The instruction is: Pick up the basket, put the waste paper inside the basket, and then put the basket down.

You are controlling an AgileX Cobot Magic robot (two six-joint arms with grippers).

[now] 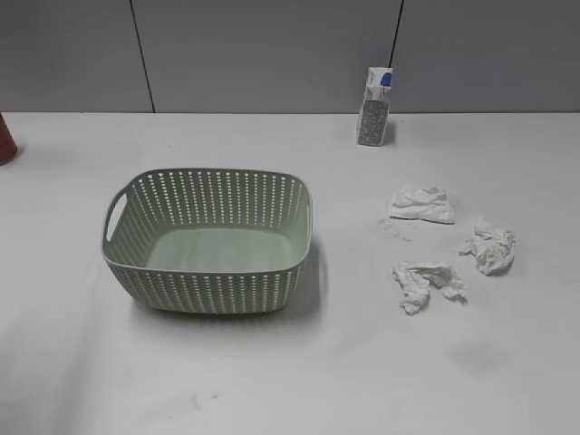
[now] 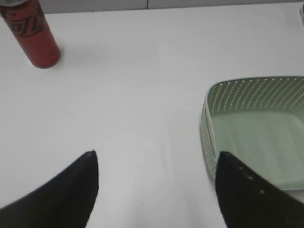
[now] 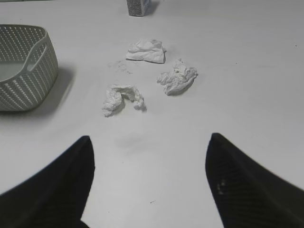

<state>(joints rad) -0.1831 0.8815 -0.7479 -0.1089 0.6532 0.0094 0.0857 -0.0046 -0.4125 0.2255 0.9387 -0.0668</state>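
Observation:
The pale sage-green basket (image 1: pixel 209 237) stands upright and empty on the white table, left of centre; it also shows in the left wrist view (image 2: pixel 254 128) and the right wrist view (image 3: pixel 23 66). Three crumpled white paper wads lie right of it: a far one (image 1: pixel 421 205) (image 3: pixel 146 51), a right one (image 1: pixel 489 246) (image 3: pixel 177 78) and a near one (image 1: pixel 424 283) (image 3: pixel 119 98). My left gripper (image 2: pixel 156 159) is open and empty, left of the basket. My right gripper (image 3: pixel 149 142) is open and empty, short of the wads. Neither gripper shows in the exterior view.
An upright white-grey carton with a blue mark (image 1: pixel 375 107) (image 3: pixel 137 6) stands at the back, near the grey wall. A red can (image 2: pixel 33 35) stands at the far left, its edge visible in the exterior view (image 1: pixel 5 140).

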